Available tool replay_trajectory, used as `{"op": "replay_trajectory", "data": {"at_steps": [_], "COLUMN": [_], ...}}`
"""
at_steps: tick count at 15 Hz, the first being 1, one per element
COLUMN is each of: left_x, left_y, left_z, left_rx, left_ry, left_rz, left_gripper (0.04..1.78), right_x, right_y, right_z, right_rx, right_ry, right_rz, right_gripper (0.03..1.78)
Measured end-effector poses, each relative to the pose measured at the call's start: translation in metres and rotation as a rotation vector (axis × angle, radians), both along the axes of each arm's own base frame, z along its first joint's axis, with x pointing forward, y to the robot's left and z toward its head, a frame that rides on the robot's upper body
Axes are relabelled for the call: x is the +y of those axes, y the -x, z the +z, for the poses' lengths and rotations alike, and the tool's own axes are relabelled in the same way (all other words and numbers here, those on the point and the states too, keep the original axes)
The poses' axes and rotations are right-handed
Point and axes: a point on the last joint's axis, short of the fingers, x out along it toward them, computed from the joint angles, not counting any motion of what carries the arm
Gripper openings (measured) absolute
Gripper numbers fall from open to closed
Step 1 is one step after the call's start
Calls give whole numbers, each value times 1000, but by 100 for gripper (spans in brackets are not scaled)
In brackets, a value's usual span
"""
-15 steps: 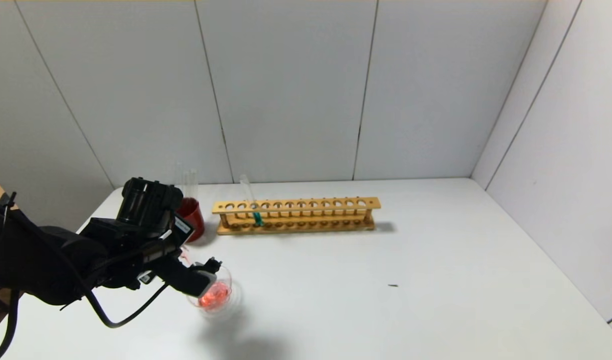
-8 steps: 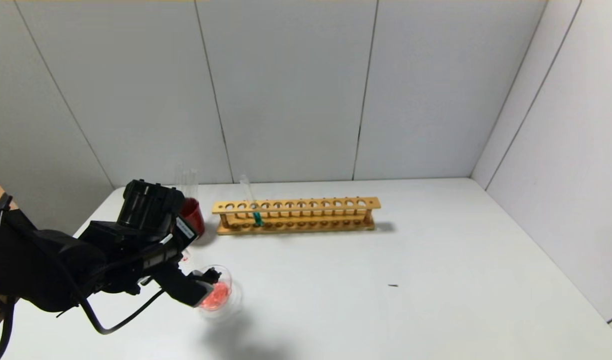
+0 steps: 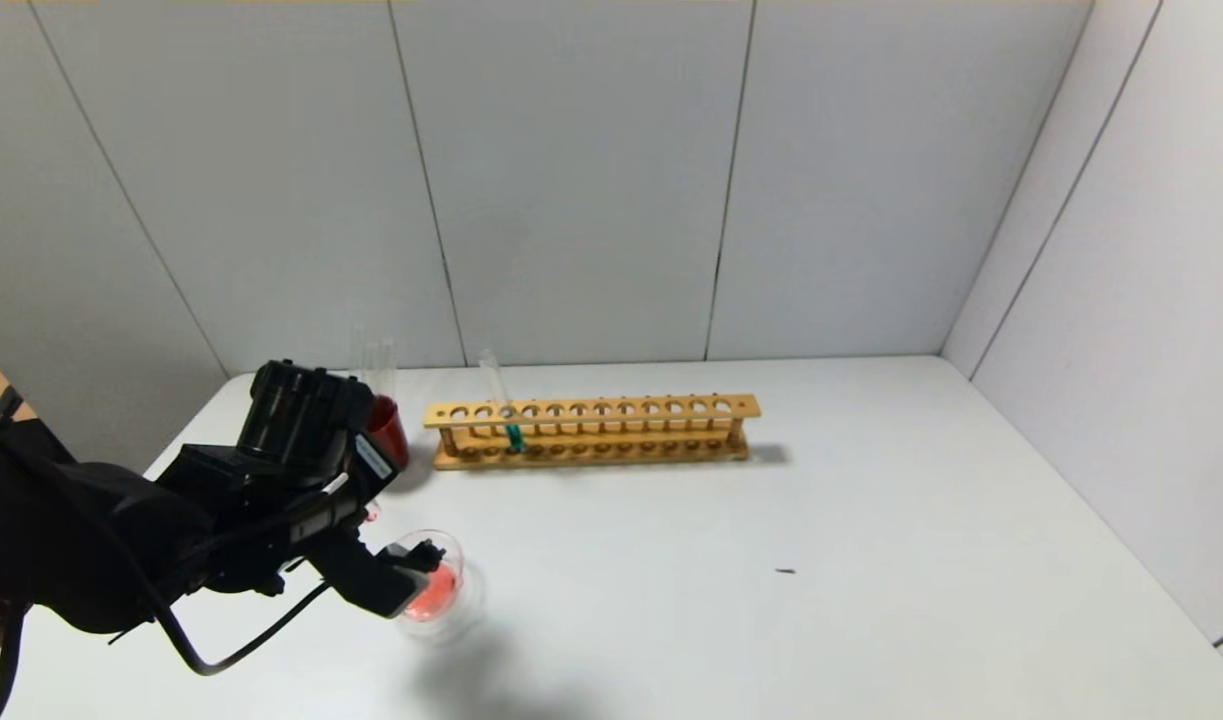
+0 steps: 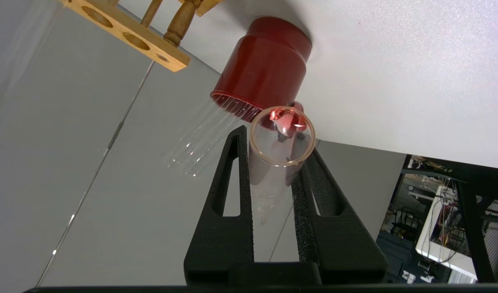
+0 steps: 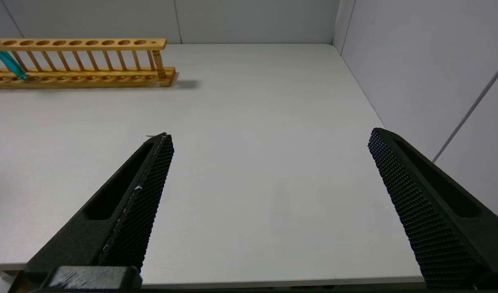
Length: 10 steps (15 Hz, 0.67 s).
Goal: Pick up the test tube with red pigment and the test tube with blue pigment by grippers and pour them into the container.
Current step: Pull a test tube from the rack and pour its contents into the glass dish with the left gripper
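Observation:
My left gripper (image 3: pixel 417 563) is shut on the test tube with red pigment (image 4: pixel 273 162) and holds it tipped, mouth down, over the container (image 3: pixel 441 592), a clear glass dish with orange-red liquid pooled in it. In the left wrist view the tube sits between the black fingers (image 4: pixel 237 171), and only a little red shows inside it. The test tube with blue pigment (image 3: pixel 512 432) stands tilted in the wooden rack (image 3: pixel 591 430) and also shows in the right wrist view (image 5: pixel 10 63). My right gripper (image 5: pixel 269 136) is open and empty above the table's front right part, outside the head view.
A dark red cup (image 3: pixel 387 432) holding plain clear tubes (image 3: pixel 376 362) stands just behind my left gripper, left of the rack. Grey walls close the table at the back and the right. A small dark speck (image 3: pixel 786 571) lies on the table.
My left gripper has barely moved with the tube, still over the dish. The dish, the rack and the blue tube have not moved.

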Motion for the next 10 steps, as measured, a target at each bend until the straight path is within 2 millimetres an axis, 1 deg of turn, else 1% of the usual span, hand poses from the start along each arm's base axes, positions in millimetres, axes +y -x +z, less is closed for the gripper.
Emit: {"op": "replay_trajectory", "data": {"at_steps": [5,7,8,10], "left_x": [0,0,1,4], "left_y": [4,7,8,13], "left_z": [7,16,23,39], "left_rx": [-29,-69,-106,-200], "left_ry": [-3,30,73,236], "left_rz": [14,24,40,118], "left_gripper": [33,33,33,33], "right_x": [0,0,0,0], "right_y": [0,0,0,0], "right_z": [0,0,0,0], "right_rx": [0,0,0,0], "right_ry": [0,0,0,0], "right_rz": [0,0,0,0], "right_gripper": [175,175,175,175]}}
